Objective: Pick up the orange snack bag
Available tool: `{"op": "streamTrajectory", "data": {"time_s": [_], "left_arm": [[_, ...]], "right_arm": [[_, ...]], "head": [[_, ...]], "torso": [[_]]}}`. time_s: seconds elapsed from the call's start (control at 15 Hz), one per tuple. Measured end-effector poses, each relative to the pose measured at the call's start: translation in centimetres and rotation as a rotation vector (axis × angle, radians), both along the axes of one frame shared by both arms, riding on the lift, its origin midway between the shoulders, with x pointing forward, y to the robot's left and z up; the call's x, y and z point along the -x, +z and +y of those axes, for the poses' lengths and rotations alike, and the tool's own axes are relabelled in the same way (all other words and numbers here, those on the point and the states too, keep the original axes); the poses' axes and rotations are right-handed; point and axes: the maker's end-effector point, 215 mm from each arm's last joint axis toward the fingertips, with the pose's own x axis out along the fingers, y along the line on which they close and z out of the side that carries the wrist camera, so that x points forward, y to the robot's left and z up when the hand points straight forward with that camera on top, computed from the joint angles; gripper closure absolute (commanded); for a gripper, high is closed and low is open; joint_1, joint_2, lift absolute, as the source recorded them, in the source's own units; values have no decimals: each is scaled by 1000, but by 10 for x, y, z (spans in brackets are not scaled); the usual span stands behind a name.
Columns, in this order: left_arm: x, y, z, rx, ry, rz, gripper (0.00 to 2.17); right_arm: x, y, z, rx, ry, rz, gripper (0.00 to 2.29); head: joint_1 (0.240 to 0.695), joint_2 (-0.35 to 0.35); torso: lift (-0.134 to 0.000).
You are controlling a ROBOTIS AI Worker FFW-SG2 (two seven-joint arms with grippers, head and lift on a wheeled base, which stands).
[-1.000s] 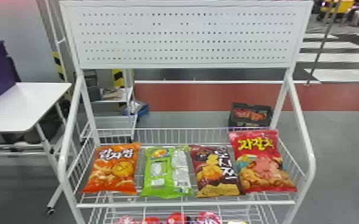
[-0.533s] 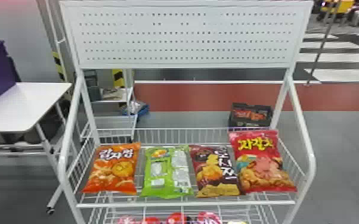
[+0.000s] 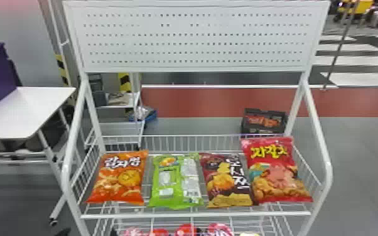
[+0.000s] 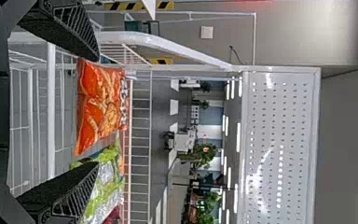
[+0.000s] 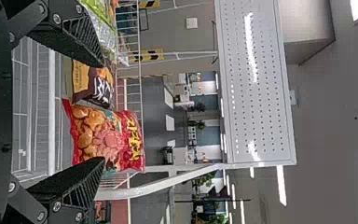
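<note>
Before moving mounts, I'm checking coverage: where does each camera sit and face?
Head view: robot's head, facing forward and down at the rack.
Left wrist view: left wrist, facing past the open left gripper to the orange snack bag.
Right wrist view: right wrist, facing past the open right gripper to the red bag.
Both wrist views share the perforated panel.

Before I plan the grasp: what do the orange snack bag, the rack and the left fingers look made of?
Orange snack bag: thin glossy plastic film, maybe foil-lined; creased, with highlights.
Rack: likely metal wire and tube, smooth white paint or powder coat.
Left gripper's fingers: matte black, grainy and ribbed; rubber or printed plastic, can't tell which.
</note>
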Motion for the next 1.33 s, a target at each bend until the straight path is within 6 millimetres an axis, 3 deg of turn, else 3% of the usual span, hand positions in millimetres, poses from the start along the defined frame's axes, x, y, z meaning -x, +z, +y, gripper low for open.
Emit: {"op": "streamTrajectory", "data": {"time_s": [0.27,0.67,1.0,1.33], "left_arm": [[-61,-24,-31,-33,-20,47,93],[-126,-35,-24,-68,15,79,93],[-163,-51,-12,-82,38,133,93],[-176,-67,2,-97,56,185,100]], "right_arm": [[1,-1,1,4,1,3,194],[1,-4,-2,7,-6,8,194],[1,-5,-2,12,-5,8,194],[1,-4,-3,13,-5,7,194]], "head": [[499,0],[499,0],[499,0],[499,0]], "torso": [[0],[0],[0],[0]]}}
